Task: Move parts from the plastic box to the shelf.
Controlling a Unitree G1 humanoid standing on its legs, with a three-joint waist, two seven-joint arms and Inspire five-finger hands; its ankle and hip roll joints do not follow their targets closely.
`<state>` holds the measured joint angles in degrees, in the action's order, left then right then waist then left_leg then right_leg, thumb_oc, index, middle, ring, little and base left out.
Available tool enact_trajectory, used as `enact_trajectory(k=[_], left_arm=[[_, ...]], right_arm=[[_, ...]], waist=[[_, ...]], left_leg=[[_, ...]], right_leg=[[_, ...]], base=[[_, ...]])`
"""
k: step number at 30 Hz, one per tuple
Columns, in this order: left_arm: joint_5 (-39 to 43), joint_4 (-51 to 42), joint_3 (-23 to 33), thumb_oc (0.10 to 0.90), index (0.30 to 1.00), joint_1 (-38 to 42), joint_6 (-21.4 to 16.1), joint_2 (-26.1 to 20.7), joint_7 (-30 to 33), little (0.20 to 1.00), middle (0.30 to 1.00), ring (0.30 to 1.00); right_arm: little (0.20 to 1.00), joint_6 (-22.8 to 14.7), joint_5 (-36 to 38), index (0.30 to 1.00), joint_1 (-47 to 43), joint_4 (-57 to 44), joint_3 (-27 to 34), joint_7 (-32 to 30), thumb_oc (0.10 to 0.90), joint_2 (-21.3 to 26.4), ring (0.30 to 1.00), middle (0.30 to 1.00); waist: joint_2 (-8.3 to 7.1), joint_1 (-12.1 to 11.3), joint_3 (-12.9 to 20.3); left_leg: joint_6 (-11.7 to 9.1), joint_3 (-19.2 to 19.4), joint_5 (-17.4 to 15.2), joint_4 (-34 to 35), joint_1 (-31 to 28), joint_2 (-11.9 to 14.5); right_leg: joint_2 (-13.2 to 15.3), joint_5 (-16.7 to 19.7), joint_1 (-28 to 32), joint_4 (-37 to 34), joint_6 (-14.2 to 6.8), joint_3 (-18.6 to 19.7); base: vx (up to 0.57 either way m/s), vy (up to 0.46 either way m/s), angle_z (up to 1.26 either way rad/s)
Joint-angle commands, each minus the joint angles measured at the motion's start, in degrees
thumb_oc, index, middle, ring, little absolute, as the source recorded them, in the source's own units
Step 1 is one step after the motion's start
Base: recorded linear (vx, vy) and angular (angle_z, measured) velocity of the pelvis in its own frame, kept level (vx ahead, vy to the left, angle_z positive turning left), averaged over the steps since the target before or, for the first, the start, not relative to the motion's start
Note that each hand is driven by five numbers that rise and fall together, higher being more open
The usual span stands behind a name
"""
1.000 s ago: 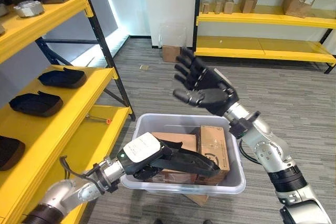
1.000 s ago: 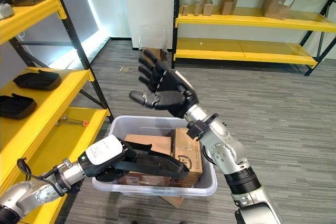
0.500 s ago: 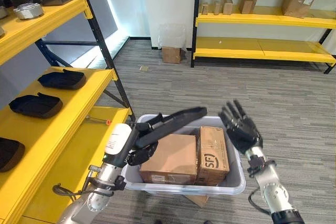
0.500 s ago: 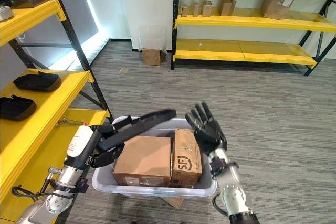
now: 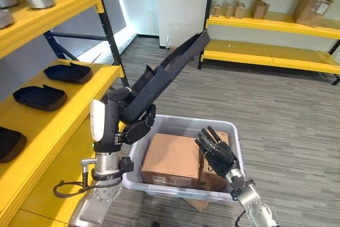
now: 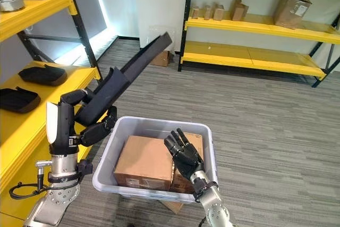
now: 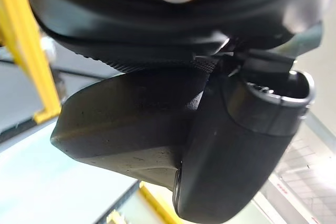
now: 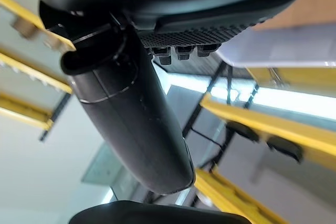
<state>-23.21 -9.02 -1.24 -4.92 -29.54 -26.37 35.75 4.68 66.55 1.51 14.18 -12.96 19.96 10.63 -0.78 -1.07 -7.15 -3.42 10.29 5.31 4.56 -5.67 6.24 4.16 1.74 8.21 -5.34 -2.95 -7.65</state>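
- Long black part (image 5: 170,70): centre-left of frame, raised at a slant above the plastic box (image 5: 234,131), upper end toward the far shelving.
- Left hand (image 5: 130,120): fingers curled round the part's lower end.
- Right hand (image 5: 217,151): lower centre, fingers spread and empty, over the cardboard boxes (image 5: 172,159) inside the plastic box.
- Shelf (image 5: 69,91): left of frame, yellow, already carrying similar dark parts (image 5: 40,97).
- Handling, as judged: rigid moulded shell, probably light; long overhang beyond an end grip, likely to swing; hold nearer the middle would steady it.
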Motion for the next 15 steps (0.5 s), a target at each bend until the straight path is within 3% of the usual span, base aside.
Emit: enact_trajectory(k=[1,7,15], left_arm=[[-0.2,-2.6,6.7,0.4,0.3,7.4,0.3,-2.5,9.2,0.3,0.3,0.3],[-1.7,-2.4,10.7,0.4,0.3,5.7,2.4,-4.0,11.6,0.3,0.3,0.3],[-3.5,-3.3,15.1,0.4,0.3,1.7,3.3,-4.5,12.9,0.3,0.3,0.3]], right_arm=[[1.0,0.4,1.2,1.0,-4.0,-4.4,-1.4,7.0,0.9,-1.6,1.0,1.0],[1.0,0.5,1.2,1.0,-3.3,-3.5,-3.3,9.2,0.9,-1.3,1.0,1.0],[1.0,1.6,1.4,1.0,-3.4,-2.3,-1.4,10.6,0.9,-1.0,1.0,1.0]], waist=[[0.6,-1.0,3.1],[0.94,-2.1,2.6],[1.38,-3.9,1.4]], left_leg=[[-1.9,-7.9,-1.8,0.4,0.9,3.8],[-2.5,-9.3,-1.0,0.4,1.3,3.7],[-3.0,-11.8,0.2,0.2,2.0,3.7]], right_leg=[[2.8,-1.1,0.2,1.6,-1.4,-6.1],[2.6,-1.8,0.2,2.2,-0.9,-6.9],[1.7,-2.8,0.2,3.0,0.2,-7.4]], base=[[0.01,-0.039,0.14],[0.0,-0.042,0.1],[-0.01,-0.072,0.11]])
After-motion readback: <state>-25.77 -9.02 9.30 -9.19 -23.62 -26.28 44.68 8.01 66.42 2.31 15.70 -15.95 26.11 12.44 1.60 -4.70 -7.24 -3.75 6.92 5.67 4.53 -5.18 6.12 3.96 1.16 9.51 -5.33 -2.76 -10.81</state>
